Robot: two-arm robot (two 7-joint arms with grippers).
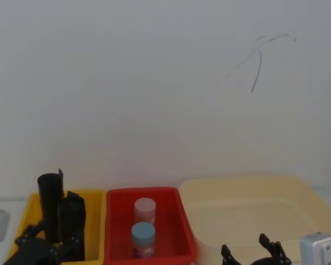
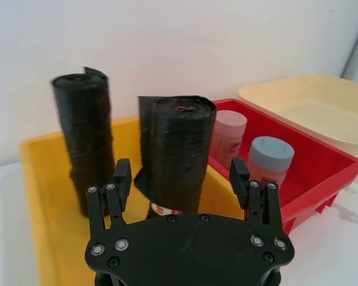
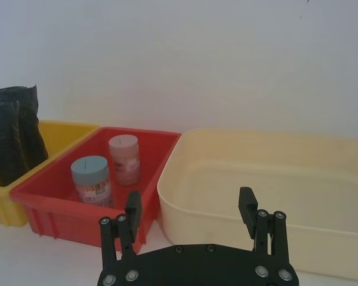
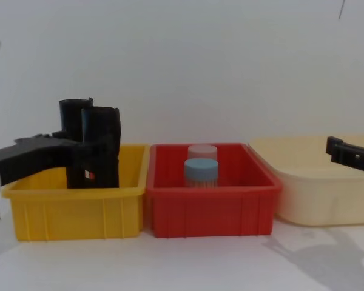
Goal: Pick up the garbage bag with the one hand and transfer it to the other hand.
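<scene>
My left gripper point(image 2: 180, 171) is wide open and empty, seemingly straddling the garbage bag point(image 2: 176, 149), which stands upright in the yellow bin point(image 2: 39, 161). I judge it light, firm but slick, so I'd clamp at mid-height. The chest view shows its label point(image 4: 88, 175) plainly; the wrist view half hides it. My right gripper point(image 3: 190, 202) hangs open and empty near the cream tub point(image 3: 256, 140).

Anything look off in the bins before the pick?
Minor only. The rear roll in the yellow bin has a loose flap of plastic sticking up past its top, and the garbage bag in front shows a loose edge too. Both stand upright. The jars in the red bin are upright, nothing spilled.
</scene>
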